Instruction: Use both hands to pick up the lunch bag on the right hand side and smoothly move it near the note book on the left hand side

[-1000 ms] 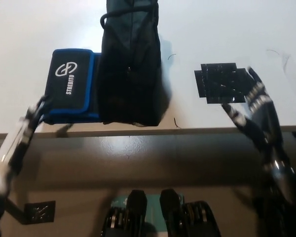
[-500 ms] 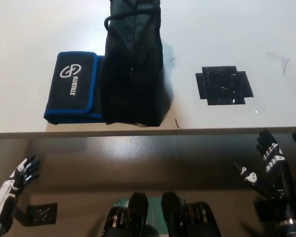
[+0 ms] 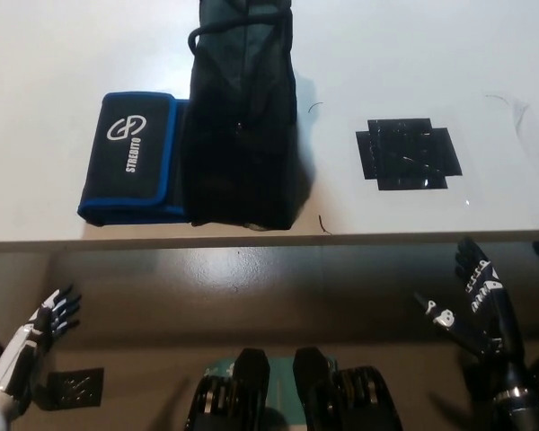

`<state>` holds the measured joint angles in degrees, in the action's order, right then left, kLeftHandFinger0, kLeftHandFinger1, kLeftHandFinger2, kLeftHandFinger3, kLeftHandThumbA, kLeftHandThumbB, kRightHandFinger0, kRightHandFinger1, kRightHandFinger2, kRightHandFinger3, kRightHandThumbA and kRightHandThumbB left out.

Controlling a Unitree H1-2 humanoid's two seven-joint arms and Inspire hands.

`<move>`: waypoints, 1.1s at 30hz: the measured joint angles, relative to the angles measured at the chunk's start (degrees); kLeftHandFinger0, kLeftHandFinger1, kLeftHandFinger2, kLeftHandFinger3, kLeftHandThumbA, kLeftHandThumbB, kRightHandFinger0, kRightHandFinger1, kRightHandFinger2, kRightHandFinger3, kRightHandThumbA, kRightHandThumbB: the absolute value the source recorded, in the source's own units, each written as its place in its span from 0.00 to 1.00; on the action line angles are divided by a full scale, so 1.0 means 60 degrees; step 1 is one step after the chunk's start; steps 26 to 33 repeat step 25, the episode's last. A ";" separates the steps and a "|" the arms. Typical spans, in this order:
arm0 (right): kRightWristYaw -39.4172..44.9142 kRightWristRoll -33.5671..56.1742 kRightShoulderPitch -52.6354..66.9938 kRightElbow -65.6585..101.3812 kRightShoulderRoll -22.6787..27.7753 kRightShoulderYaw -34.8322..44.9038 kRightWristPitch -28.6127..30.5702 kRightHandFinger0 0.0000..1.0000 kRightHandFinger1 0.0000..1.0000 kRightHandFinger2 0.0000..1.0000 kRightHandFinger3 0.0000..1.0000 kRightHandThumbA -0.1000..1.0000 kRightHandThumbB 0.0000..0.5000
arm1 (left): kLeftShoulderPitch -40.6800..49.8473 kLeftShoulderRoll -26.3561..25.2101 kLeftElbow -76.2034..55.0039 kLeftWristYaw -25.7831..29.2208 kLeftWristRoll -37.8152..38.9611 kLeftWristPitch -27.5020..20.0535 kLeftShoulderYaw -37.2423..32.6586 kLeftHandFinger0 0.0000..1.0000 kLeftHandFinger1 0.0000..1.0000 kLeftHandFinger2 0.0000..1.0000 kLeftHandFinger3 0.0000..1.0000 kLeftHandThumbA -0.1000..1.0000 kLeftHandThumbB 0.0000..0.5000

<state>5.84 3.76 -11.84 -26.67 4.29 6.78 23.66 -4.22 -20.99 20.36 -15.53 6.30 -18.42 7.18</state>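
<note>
Currently the black lunch bag (image 3: 241,117) stands on the white worktop (image 3: 413,54), its top cropped, touching and partly covering the blue-edged notebook (image 3: 135,157). Left hand (image 3: 45,323) and right hand (image 3: 472,301) hang below, fingers spread, empty.

Both hands are hanging low, below the front edge of the surface and touching nothing. The white left hand (image 3: 38,334) sits at the lower left, arm angled up from the corner, fingers (image 3: 61,303) spread and empty. The black right hand (image 3: 472,301) is at the lower right, forearm rising from the bottom corner, palm open, fingers (image 3: 470,260) pointing up and apart.
</note>
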 measured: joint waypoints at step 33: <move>0.0019 0.0019 -0.0270 -0.0147 -0.0003 0.0148 0.0038 1.00 1.00 1.00 1.00 1.00 0.38 | -0.0215 -0.0104 -0.0021 0.0000 -0.0066 0.0002 -0.0001 1.00 1.00 1.00 1.00 1.00 0.28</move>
